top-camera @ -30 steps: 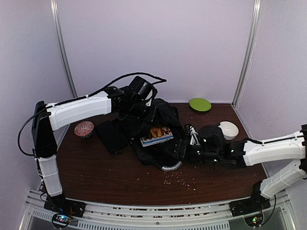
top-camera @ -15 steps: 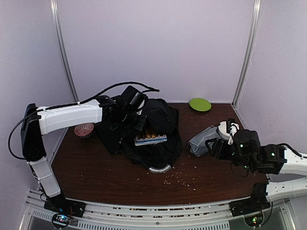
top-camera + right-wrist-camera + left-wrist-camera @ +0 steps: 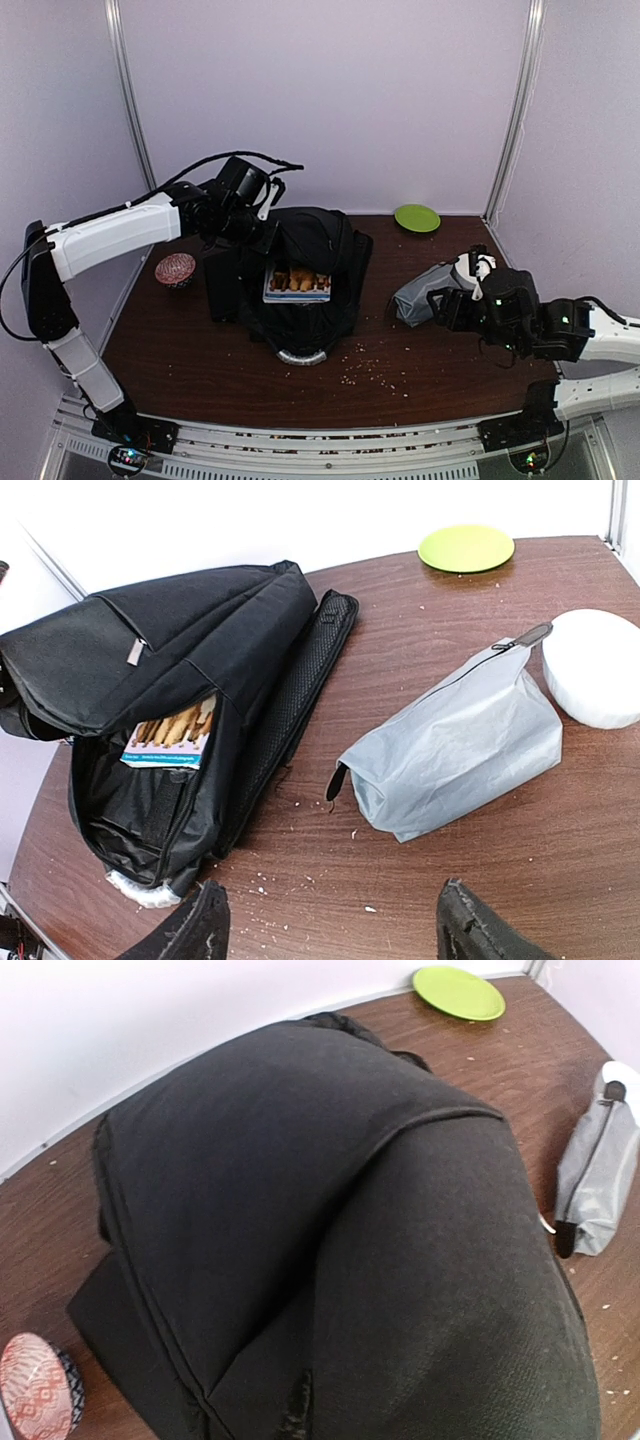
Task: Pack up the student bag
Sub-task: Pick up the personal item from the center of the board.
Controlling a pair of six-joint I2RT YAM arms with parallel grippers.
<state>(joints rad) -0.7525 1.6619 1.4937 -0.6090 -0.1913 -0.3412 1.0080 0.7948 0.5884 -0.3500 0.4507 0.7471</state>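
Viewing from above, I see the student bag (image 3: 310,245) in the middle of the table (image 3: 200,360), its rear end raised and its mouth gaping toward me, with a picture book (image 3: 297,283) inside. My left gripper (image 3: 262,222) is pinched tight on the bag's raised rear fabric. My right gripper (image 3: 333,905) hovers spread wide and empty, near a grey pouch (image 3: 455,745).

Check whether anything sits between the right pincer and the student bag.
Yes. The grey zipped pouch lies on the table between the open right pincer and the student bag, just ahead of the pincer. In the wrist view, the student bag shows to the left of the pouch.
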